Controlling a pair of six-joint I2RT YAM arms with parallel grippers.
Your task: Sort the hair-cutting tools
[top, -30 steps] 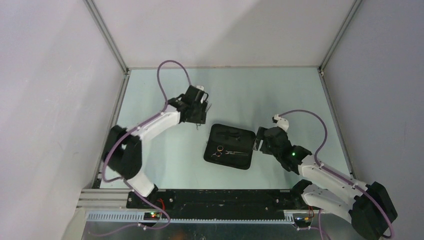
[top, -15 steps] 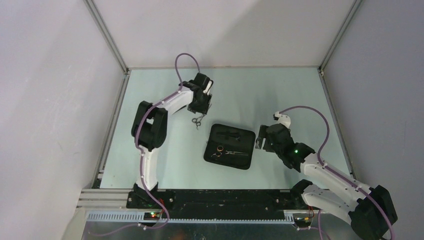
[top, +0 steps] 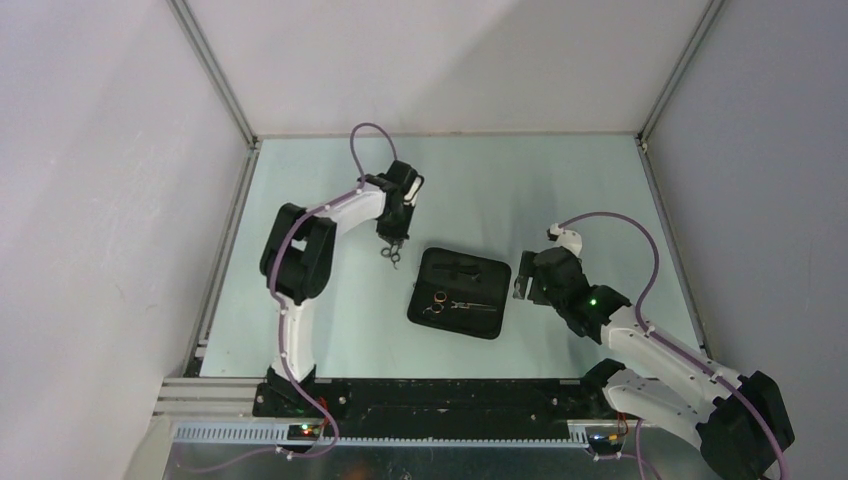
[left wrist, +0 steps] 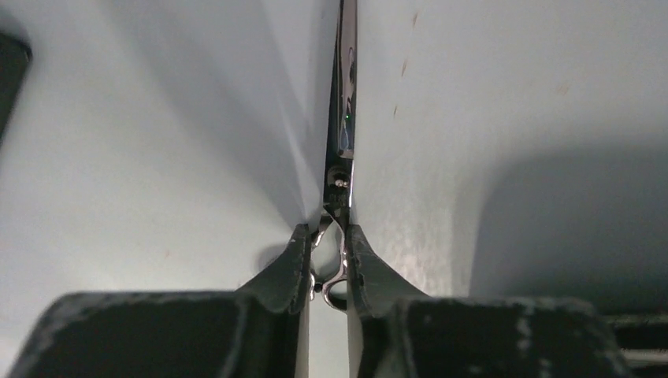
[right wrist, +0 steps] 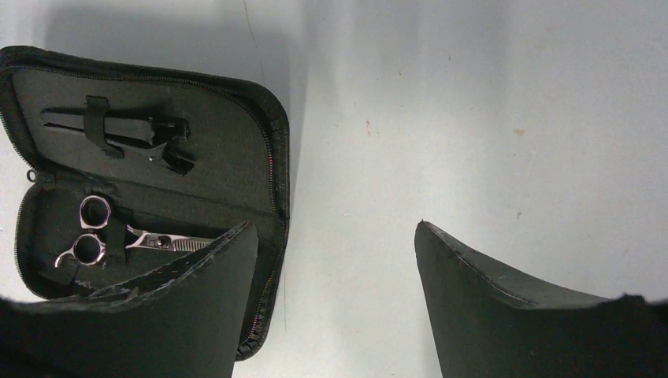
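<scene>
Between the tightly closed fingers of the left gripper (left wrist: 325, 236), a pair of silver scissors (left wrist: 340, 142) was clamped near its rings, blades pointed away, just left of the open black pouch (top: 460, 293) on the table (top: 330, 300). The right gripper (right wrist: 335, 236) was held with jaws wide apart beside the pouch's right edge; a second pair of scissors (right wrist: 102, 236) was strapped inside.

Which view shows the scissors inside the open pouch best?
The right wrist view: the scissors lie close and sharp, rings and blade visible, in the pouch. The top external view shows them only tiny. The left wrist view shows other scissors, not these.
</scene>
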